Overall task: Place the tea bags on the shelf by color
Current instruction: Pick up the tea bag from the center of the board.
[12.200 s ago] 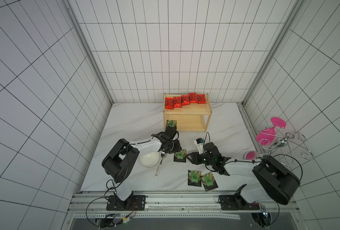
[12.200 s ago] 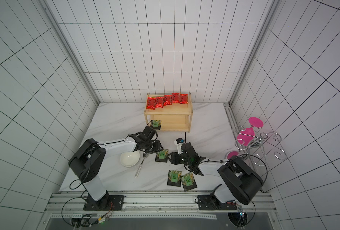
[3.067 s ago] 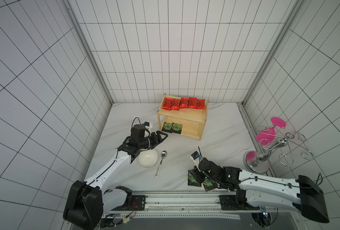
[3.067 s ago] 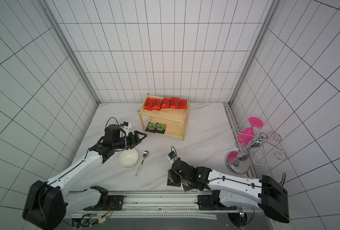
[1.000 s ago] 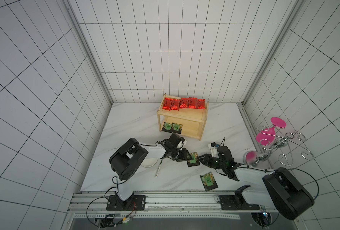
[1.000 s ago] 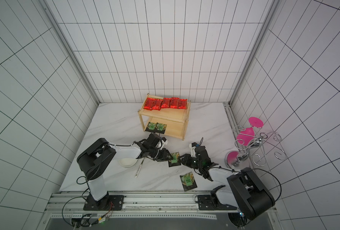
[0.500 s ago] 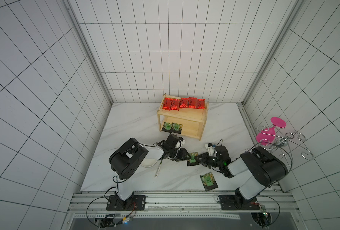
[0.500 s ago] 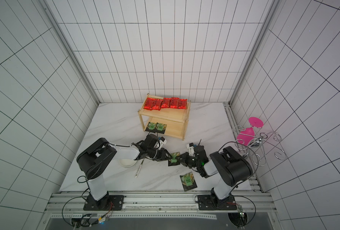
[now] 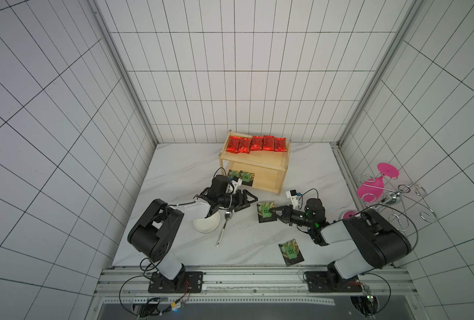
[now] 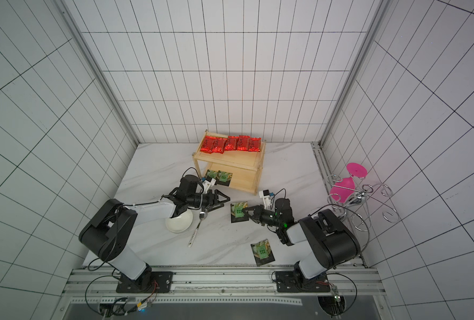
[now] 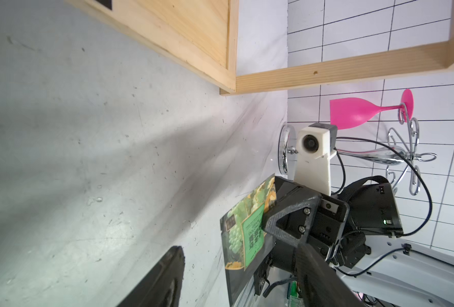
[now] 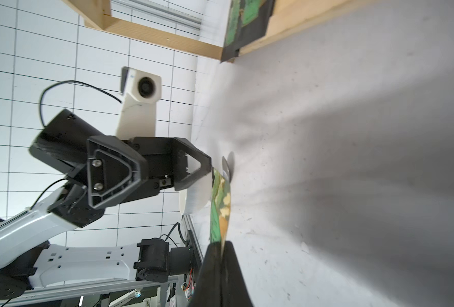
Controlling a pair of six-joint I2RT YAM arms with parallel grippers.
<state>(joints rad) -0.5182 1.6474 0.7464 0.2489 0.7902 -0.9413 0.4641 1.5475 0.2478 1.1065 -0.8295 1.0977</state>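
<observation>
The left claw (image 9: 247,203) hung near the middle of the desk (image 9: 175,171) with its jaws apart and empty. The white bowl (image 9: 206,224) and white-handled spoon (image 9: 224,228) lay just beside it and crowded any low move. Just to its right, a black tea packet (image 9: 263,214) stood tilted on edge. The right claw (image 9: 272,214) was clamped on the packet's right side, apparently so that the free edge faced the other arm. Toward the far edge, the wooden shelf (image 9: 254,165) carried five red sachets (image 9: 255,144) on top. Two black packets (image 9: 241,176) overhung its lower board's left front corner. One loose black packet (image 9: 291,250) lay by the near edge. The chrome glass rack (image 9: 391,199) stood well apart beyond the right edge.
</observation>
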